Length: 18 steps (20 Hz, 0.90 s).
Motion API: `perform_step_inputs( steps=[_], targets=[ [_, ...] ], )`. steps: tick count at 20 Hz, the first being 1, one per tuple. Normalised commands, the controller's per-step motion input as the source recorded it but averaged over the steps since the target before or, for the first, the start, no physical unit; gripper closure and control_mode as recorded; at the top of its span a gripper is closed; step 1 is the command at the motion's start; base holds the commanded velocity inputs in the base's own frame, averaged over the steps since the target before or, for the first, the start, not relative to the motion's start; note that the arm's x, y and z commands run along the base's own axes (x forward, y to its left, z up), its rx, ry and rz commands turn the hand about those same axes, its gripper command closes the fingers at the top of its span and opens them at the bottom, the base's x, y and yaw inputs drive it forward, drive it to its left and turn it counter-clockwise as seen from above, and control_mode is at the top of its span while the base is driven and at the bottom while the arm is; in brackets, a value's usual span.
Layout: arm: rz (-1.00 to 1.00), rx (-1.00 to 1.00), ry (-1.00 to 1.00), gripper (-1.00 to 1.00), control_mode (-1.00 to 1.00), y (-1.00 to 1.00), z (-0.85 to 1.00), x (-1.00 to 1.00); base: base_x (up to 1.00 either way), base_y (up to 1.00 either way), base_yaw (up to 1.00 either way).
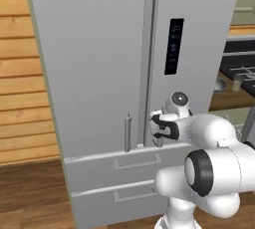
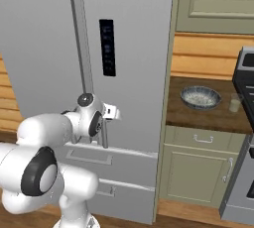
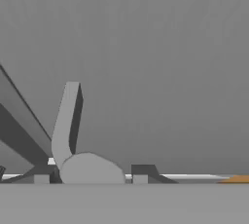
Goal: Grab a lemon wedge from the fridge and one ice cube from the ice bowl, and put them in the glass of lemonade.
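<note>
The light grey fridge (image 1: 99, 73) (image 2: 134, 48) stands shut and hides the lemon wedge. My gripper (image 1: 158, 129) (image 2: 107, 117) is at the top end of a vertical door handle (image 2: 104, 138), just above the drawers. In the hand view the handle's rounded end (image 3: 91, 170) sits between my fingertips (image 3: 140, 175), with a narrow gap on each side. Off to the right, on the counter, are the ice bowl (image 2: 200, 96) (image 1: 219, 84) and the glass of lemonade (image 2: 234, 104) (image 1: 237, 84).
Two fridge drawers (image 1: 134, 163) lie below my hand. A second handle (image 1: 128, 133) (image 3: 65, 121) hangs to the left. A dark control panel (image 1: 173, 46) is on the right door. The wooden counter (image 2: 188, 115) ends at a stove (image 2: 245, 73).
</note>
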Motion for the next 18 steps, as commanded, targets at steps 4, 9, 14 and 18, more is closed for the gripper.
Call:
perform_step_inputs(
  steps=[4,9,14,18],
  targets=[
    [-0.25,0.01,0.19,1.0,-1.0,-1.0,0.0,-0.08,0.0,0.0,0.0],
    [-0.2,0.04,0.12,1.0,-1.0,-1.0,0.0,-0.28,0.0,0.0,0.0],
    [-0.11,0.13,0.01,1.0,-1.0,-1.0,0.0,-0.8,0.0,0.0,0.0],
    [-0.07,0.18,0.0,1.0,-1.0,-1.0,0.0,-0.88,0.0,0.0,0.0]
  ],
)
